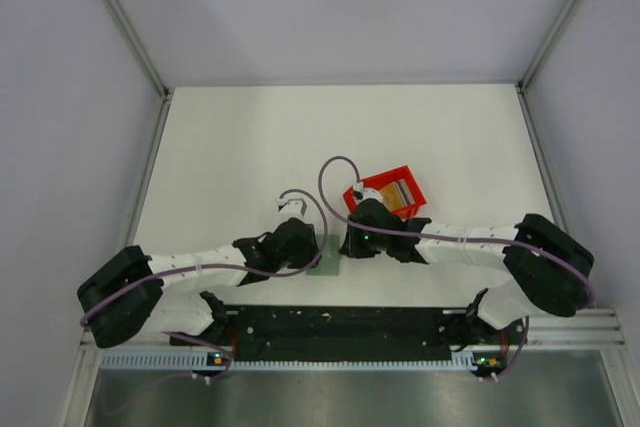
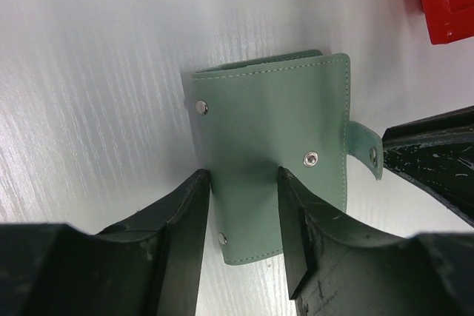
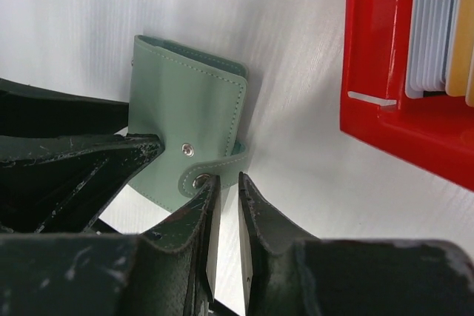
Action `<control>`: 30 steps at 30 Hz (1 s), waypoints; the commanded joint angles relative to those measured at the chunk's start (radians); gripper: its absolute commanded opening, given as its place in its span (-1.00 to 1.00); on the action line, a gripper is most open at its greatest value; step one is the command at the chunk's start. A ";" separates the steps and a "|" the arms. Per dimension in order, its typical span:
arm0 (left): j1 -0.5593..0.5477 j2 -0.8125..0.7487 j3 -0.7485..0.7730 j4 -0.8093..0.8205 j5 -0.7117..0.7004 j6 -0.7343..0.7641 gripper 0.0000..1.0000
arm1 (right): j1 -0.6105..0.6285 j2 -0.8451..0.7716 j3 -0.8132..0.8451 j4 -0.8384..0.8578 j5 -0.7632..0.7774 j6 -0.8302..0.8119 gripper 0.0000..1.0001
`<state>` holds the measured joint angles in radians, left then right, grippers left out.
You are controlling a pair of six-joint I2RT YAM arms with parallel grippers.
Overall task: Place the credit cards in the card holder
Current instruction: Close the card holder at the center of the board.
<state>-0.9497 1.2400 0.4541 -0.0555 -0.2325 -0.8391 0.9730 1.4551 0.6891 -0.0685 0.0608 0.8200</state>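
top: one card holder point(image 1: 327, 259) flat on worktop point(image 1: 230, 147), closed, between both wrists. one red bin point(image 1: 388, 173) just beyond it, credit cards point(image 1: 401, 190) inside.

left wrist: left end effector point(image 2: 243, 175) parted, card holder showing in the gap. four metal snaps point(image 2: 311, 158) counted, one on the loose strap point(image 2: 366, 149).

right wrist: right end effector point(image 3: 228, 179) nearly closed, thin slit, tips at the strap. whitish and tan card edges in the bin.
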 commanded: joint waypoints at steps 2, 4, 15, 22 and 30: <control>0.003 0.006 -0.015 -0.004 0.016 0.000 -0.11 | -0.023 0.022 0.052 0.053 -0.024 -0.027 -0.70; 0.003 0.006 -0.014 -0.006 0.015 0.002 -0.11 | -0.025 0.025 0.053 0.056 -0.032 -0.038 -0.70; 0.003 0.012 -0.014 0.002 0.013 -0.003 -0.14 | -0.031 0.073 0.069 0.061 -0.099 -0.062 -0.72; 0.003 0.015 -0.011 0.003 0.015 -0.005 -0.16 | -0.030 0.091 0.075 0.098 -0.119 -0.062 -0.72; 0.003 0.018 -0.011 0.006 0.019 -0.006 -0.17 | -0.031 0.090 0.067 0.122 -0.139 -0.047 -0.75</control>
<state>-0.9497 1.2419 0.4538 -0.0551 -0.2249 -0.8391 0.9478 1.5406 0.7216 -0.0006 -0.0589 0.7769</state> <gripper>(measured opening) 0.421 0.131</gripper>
